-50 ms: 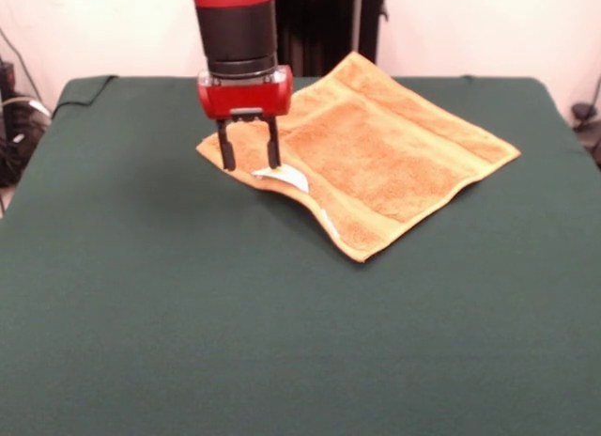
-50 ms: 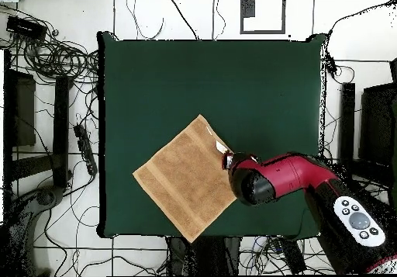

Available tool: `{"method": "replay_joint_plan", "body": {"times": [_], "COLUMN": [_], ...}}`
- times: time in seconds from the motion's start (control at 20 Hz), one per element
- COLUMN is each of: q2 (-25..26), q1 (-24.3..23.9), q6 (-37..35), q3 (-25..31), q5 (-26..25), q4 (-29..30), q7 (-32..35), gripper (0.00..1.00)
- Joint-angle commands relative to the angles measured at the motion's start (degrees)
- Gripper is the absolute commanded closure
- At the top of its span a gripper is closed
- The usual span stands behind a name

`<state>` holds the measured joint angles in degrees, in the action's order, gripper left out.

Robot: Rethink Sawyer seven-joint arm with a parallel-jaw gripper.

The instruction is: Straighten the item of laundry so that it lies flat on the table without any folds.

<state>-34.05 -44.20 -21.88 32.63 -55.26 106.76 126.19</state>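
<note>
The item of laundry (image 1: 385,159) is an orange-tan towel lying spread out as a diamond on the green table (image 1: 141,304), toward its far side. Its near-left edge ripples slightly, and a white label (image 1: 285,179) shows there. My gripper (image 1: 250,156) hangs straight down over the towel's left corner, open, its two black fingers (image 1: 227,150) apart with their tips at the cloth just behind the label. In the overhead view the towel (image 2: 184,178) sits near the table's (image 2: 201,80) lower edge, and the red arm head (image 2: 256,182) covers its right corner and hides the fingers.
Green cloth extends widely around the towel, most of it on the near side in the front view. Cables and dark equipment (image 2: 54,57) ring the table on the floor. The arm's body (image 2: 353,223) reaches in from the lower right of the overhead view.
</note>
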Motion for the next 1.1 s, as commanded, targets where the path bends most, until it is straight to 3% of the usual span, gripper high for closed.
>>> {"method": "replay_joint_plan", "body": {"times": [0.05,0.45,0.7,0.9,1.1], "q2": [2.3,-5.4,1.1,6.4,11.4], "q1": [6.5,13.3,18.8,25.9,28.9], "q6": [0.7,3.0,7.5,15.6,20.7], "q3": [-1.2,-7.5,-13.1,-21.0,-25.4], "q5": [-2.3,0.1,-0.9,-1.0,1.5], "q4": [-1.0,5.0,0.9,-3.5,-8.2], "q7": [-1.2,7.1,11.2,15.9,14.1], "gripper": [0.00,0.00,0.00,0.00,0.00]}}
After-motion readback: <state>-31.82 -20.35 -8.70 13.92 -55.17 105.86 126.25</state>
